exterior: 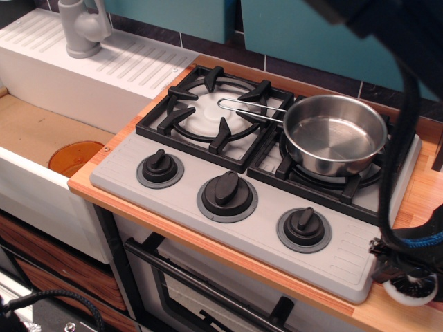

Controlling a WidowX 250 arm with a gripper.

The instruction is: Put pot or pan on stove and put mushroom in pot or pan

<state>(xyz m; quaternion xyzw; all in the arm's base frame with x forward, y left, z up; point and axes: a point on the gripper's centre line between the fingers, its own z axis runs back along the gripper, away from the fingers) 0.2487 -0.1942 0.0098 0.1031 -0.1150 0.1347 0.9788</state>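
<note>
The shiny steel saucepan [335,134] stands empty on the right burner of the grey stove [235,162], with its wire handle pointing left over the left burner. The mushroom [411,291] lies on the wooden counter off the stove's front right corner; only its white rim and some dark gills show. My gripper [407,266] is low directly over the mushroom and covers most of it. Black cabling and the gripper body hide the fingers, so I cannot tell whether they are open or shut.
Three black knobs [226,191] line the stove front. A white sink unit with a grey tap [82,29] stands at the back left, with an orange disc [75,158] in the basin. The arm's black cable [393,138] hangs over the stove's right edge.
</note>
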